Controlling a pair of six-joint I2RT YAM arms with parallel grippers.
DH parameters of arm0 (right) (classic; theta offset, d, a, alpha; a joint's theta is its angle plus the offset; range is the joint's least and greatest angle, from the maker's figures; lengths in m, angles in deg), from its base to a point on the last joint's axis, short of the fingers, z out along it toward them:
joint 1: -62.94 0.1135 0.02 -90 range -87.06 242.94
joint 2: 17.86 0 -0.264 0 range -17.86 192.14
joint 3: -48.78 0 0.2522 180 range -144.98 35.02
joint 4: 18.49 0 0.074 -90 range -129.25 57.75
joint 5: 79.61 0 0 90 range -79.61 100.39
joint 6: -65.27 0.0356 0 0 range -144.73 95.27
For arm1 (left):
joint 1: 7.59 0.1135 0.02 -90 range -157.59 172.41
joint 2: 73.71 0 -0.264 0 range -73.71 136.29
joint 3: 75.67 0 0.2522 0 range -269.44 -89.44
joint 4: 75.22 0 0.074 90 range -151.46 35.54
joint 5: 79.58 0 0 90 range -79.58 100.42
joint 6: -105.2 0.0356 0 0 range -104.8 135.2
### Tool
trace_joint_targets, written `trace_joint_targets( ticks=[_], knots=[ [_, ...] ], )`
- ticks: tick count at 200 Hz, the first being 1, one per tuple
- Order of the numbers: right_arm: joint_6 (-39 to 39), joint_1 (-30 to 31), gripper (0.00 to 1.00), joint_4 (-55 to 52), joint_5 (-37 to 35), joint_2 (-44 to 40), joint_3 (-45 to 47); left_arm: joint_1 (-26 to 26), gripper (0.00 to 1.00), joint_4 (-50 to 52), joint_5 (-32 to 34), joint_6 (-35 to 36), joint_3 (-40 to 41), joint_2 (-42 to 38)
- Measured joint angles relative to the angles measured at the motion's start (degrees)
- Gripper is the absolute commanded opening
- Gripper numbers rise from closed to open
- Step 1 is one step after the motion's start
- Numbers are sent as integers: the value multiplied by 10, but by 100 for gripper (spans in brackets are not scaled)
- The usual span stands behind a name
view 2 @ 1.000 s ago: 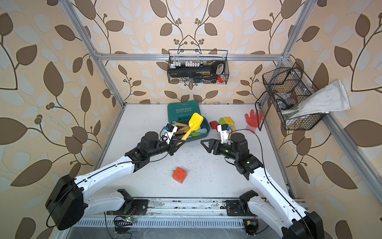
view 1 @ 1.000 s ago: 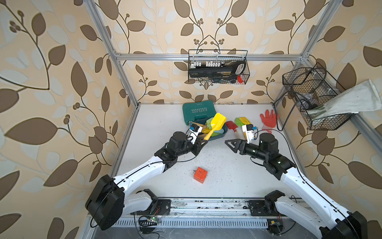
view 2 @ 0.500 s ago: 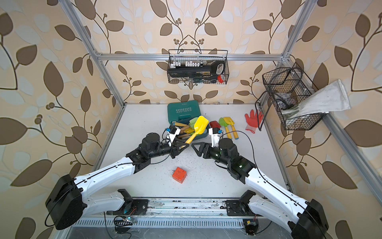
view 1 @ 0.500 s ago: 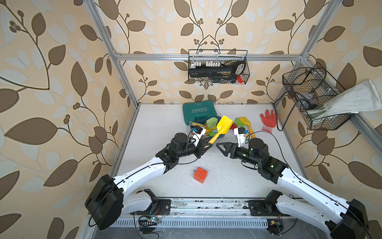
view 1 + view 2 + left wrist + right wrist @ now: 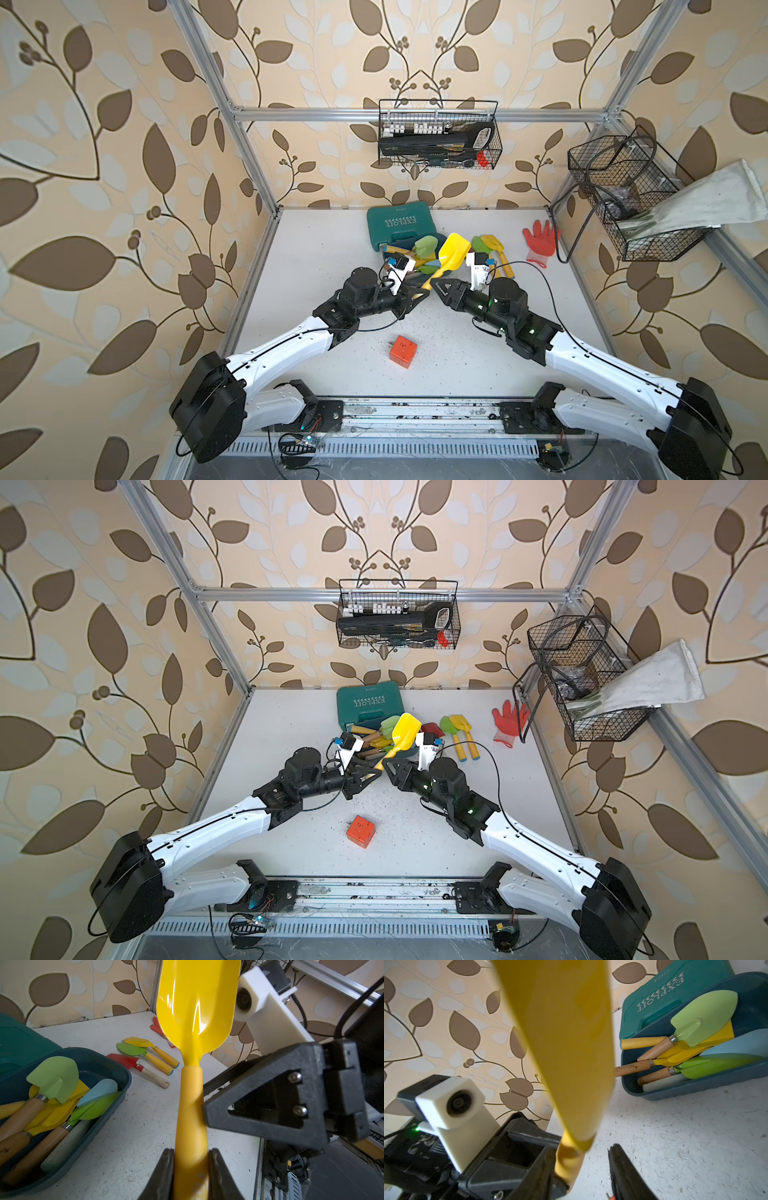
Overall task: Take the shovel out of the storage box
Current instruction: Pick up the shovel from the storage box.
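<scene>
Now, from the lower left of a top view, our left arm (image 5: 291,349) stretches toward centre, its left gripper (image 5: 423,293) pinching the yellow shovel (image 5: 455,251) by the handle, blade tilted up, clear of the storage box (image 5: 122,1084) just beside it. From the lower right, our right arm (image 5: 582,361) meets it; the right gripper (image 5: 436,286) has its jaws spread around that handle.
</scene>
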State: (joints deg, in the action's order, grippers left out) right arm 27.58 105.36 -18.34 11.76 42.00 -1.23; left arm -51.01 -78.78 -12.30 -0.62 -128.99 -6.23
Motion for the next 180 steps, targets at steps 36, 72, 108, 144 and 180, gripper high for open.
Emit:
trace_joint_targets(
  ticks=[36,72,108,144,180],
  knots=[
    [15,23,27,53,-31,27,2,-2,0,-6,1,-13,0,1],
    [20,38,12,75,-62,41,3,-2,10,-9,7,-14,0,4],
    [6,45,5,66,-83,39,3,-5,55,-7,6,-16,0,5],
    [-50,45,0,-42,-133,16,-23,-13,67,10,13,-1,-2,5],
    [-132,13,0,-185,-171,10,-102,-13,71,40,32,17,-5,3]
  ],
)
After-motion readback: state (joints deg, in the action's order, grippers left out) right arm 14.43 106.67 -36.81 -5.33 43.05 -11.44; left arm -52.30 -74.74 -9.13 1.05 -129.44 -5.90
